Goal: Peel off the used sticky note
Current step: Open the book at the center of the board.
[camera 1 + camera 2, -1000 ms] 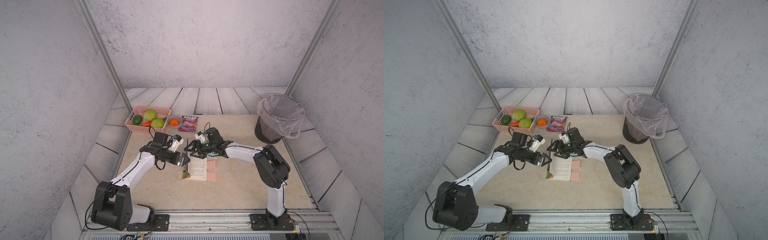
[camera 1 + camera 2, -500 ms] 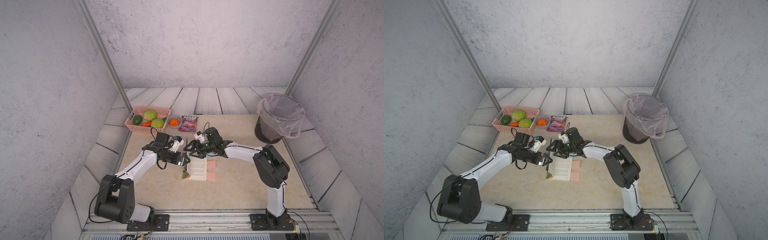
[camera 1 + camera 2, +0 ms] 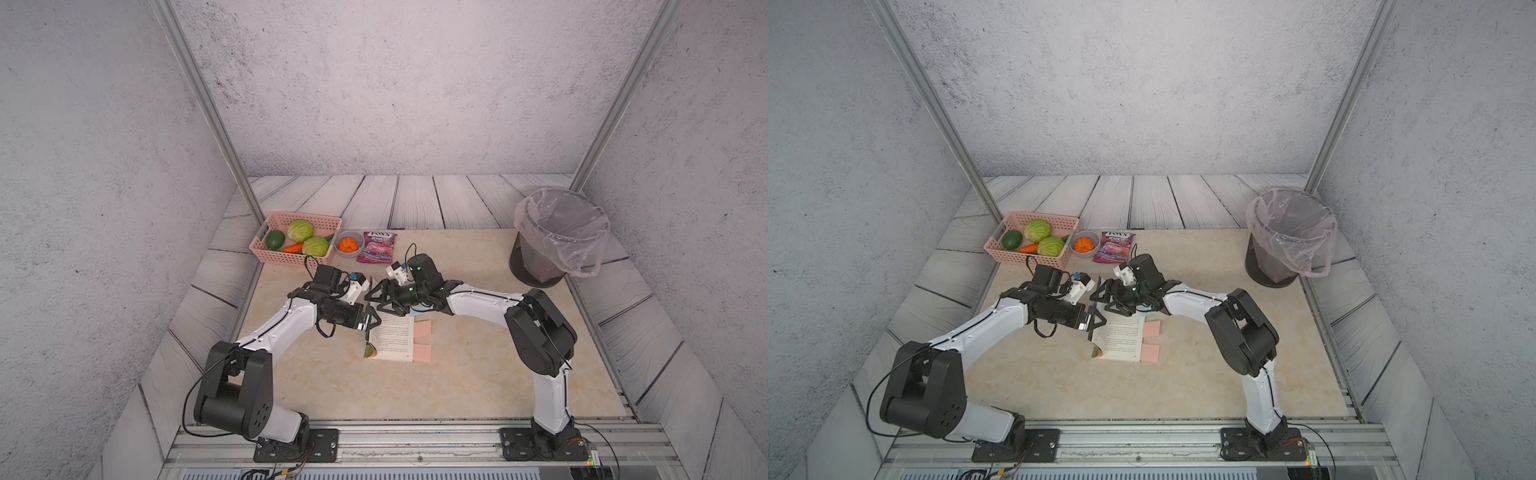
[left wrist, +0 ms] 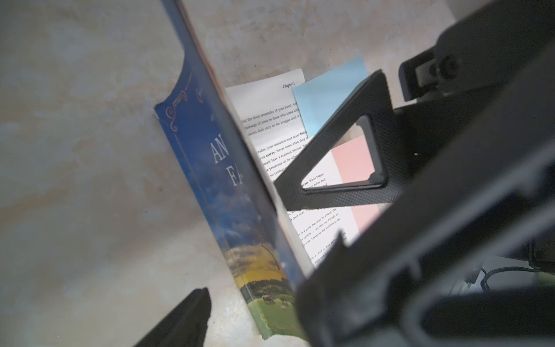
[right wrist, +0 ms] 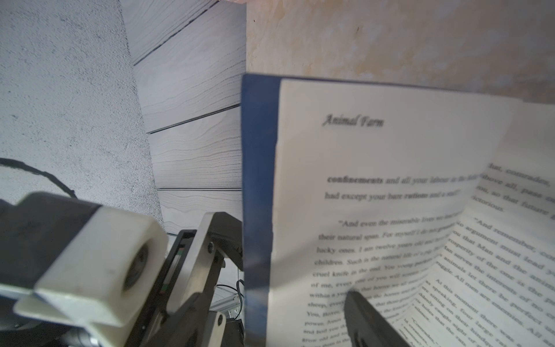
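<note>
- Two pink sticky notes [image 3: 423, 329] poke out past the open book's [image 3: 395, 338] page edge, on the right arm's side. A blue sticky note [image 4: 327, 99] sits near the page top.
- The book cover [image 4: 216, 168] stands up between the left gripper's [image 3: 372, 321] spread jaws.
- The right gripper [image 3: 380, 301] is spread wide, with one finger [image 5: 369, 321] on the page.
- Bare table [image 3: 478, 374] lies in front. The basket [image 3: 291, 259] and bin [image 3: 557, 249] are well apart.

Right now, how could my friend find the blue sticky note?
Find the open book lying in the middle of the tan table. Sticky notes poke past its page edge. The blue sticky note sits beside the chapter heading; its neighbours are pink notes.
</note>
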